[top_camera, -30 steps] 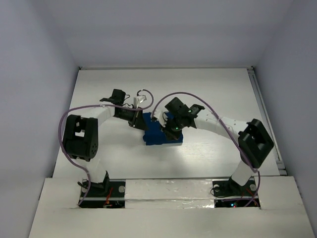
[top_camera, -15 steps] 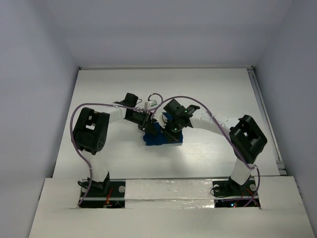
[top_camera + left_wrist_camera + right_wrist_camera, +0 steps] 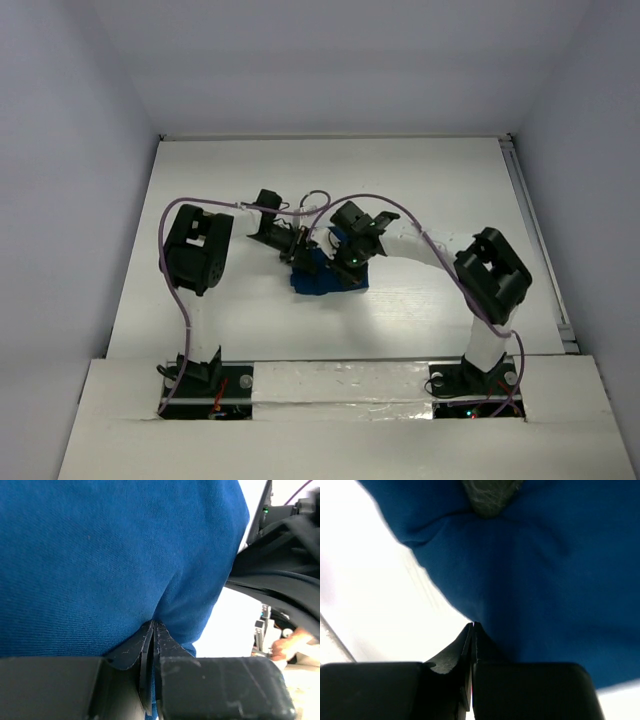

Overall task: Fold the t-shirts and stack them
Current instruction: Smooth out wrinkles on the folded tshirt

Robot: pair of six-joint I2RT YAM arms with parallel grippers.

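**Left arm base** (image 3: 196, 376), **right arm base** (image 3: 470, 377): bolted at the near edge of the white worktop (image 3: 430, 180). Both arms reach inward and meet at mid-worktop.

**Left pincer** (image 3: 151, 628): fingers pressed together, with a pucker of blue cloth nipped at the tips.

**Right pincer** (image 3: 472, 626): fingers likewise closed tight, gripping the cloth at its edge. White worktop shows beside it.

**T-shirt** (image 3: 322, 278): one, dark blue, bunched in a compact heap at mid-worktop. It lies between and under the two pincers, which sit close together over its middle.

**Left pincer's fingertip** (image 3: 490, 497): on the cloth, beyond the right pincer's tips.
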